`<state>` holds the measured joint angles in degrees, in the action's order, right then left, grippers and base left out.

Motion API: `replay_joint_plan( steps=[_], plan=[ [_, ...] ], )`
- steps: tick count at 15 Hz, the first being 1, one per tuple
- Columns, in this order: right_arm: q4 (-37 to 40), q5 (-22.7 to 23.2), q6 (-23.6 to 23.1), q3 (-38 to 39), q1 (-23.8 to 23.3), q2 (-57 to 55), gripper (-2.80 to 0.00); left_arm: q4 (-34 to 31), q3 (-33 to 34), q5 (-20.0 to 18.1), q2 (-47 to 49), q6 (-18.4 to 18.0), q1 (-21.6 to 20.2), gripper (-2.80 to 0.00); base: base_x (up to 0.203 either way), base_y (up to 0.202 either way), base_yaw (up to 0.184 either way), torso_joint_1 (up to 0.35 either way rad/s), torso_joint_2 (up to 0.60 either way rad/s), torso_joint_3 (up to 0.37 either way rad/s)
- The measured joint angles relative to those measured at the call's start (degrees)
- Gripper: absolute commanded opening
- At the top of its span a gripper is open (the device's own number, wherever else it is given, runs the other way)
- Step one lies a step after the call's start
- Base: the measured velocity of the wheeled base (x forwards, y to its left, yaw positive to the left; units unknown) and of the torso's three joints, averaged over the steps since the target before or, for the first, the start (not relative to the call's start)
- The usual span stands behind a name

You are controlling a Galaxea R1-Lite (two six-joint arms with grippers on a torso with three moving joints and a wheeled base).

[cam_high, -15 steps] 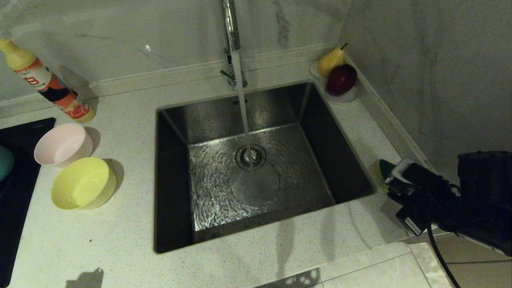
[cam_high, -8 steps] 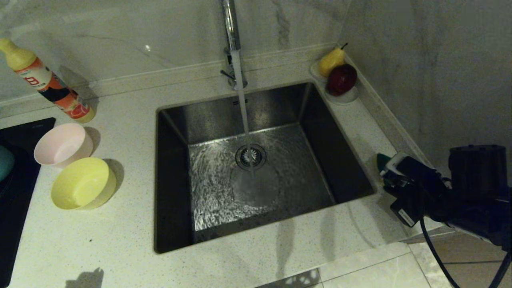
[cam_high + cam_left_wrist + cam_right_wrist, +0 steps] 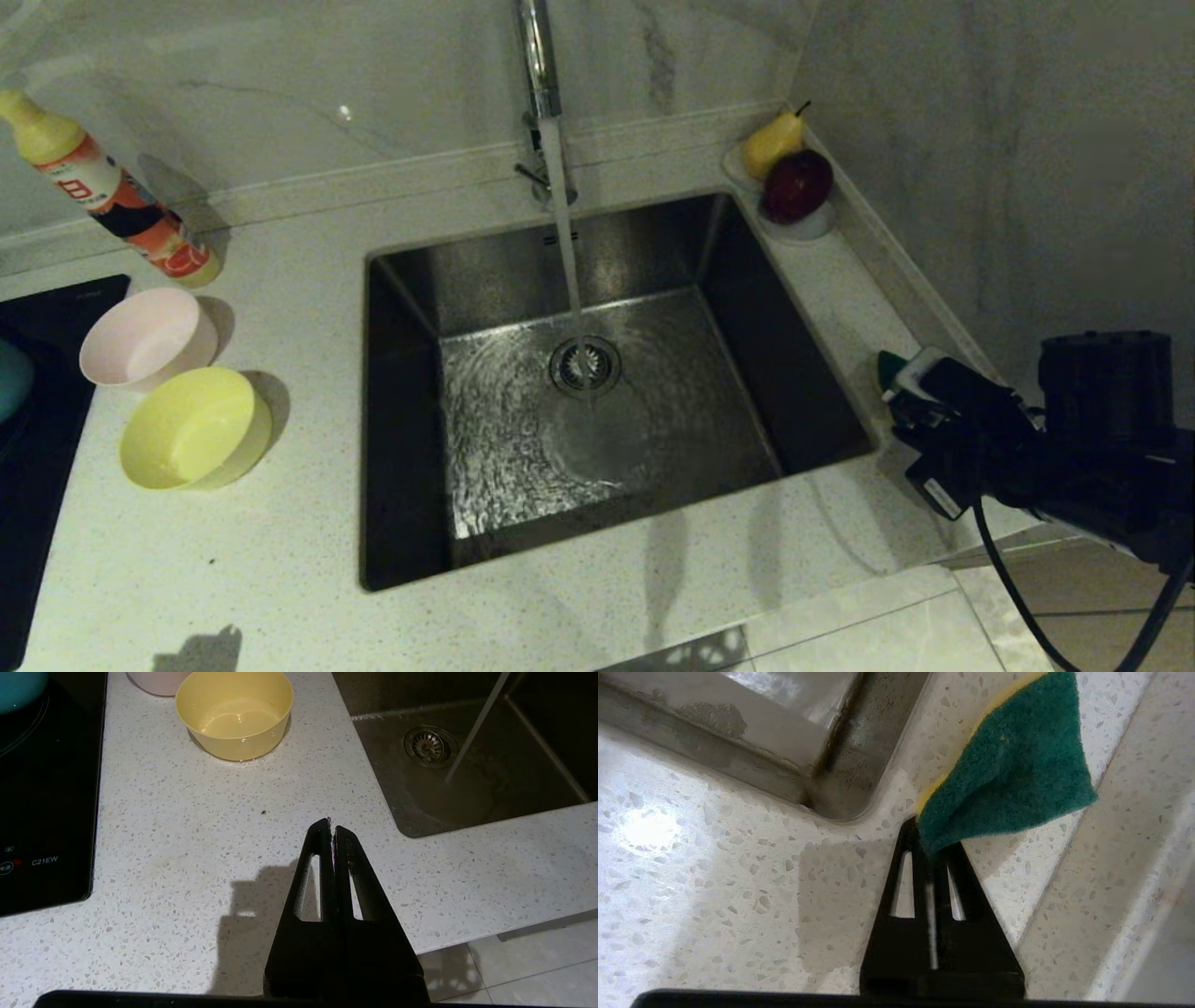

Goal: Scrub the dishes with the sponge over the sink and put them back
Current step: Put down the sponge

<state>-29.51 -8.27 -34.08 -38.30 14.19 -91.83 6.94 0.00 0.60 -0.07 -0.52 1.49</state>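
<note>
So on the far left there's a black glass cooktop [image 3: 37,439] with just the edge of a light blue round bowl [image 3: 13,378] showing on it. Behind that, an orange-and-yellow squeeze bottle [image 3: 107,191] stands near the marble wall. On the speckled white countertop [image 3: 215,551] sit the pale pink round plastic bowl [image 3: 147,338] and, just beside it and nearer the robot, the yellow round plastic bowl [image 3: 194,427], both upright and open side up. The left gripper [image 3: 332,833] is parked above the counter in front of the yellow bowl, fingers pressed together, holding nothing.

Middle is the big square stainless-steel sink [image 3: 411,280], tall chrome tap [image 3: 539,65] running, the stream landing just in front of the round drain strainer [image 3: 585,366]. Back right corner has a small white dish [image 3: 810,224] with a yellow pear [image 3: 773,142] and a dark red apple [image 3: 796,185].

On the right, the right gripper [image 3: 930,847] is clamped on a corner of the small flat sponge [image 3: 1011,772], dark green scouring face over yellow foam, above the counter just beside the sink's right rim.
</note>
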Motion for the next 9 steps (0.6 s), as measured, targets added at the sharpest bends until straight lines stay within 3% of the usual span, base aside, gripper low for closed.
replay_joint_plan(
  steps=[9],
  plan=[
    [0.00,-1.08,0.51,1.21,-0.16,1.34,0.00,-0.02,0.00,-0.02,0.00,0.00,0.00,-2.80,0.000,0.000,0.000,0.000,0.00,0.000]
  ],
)
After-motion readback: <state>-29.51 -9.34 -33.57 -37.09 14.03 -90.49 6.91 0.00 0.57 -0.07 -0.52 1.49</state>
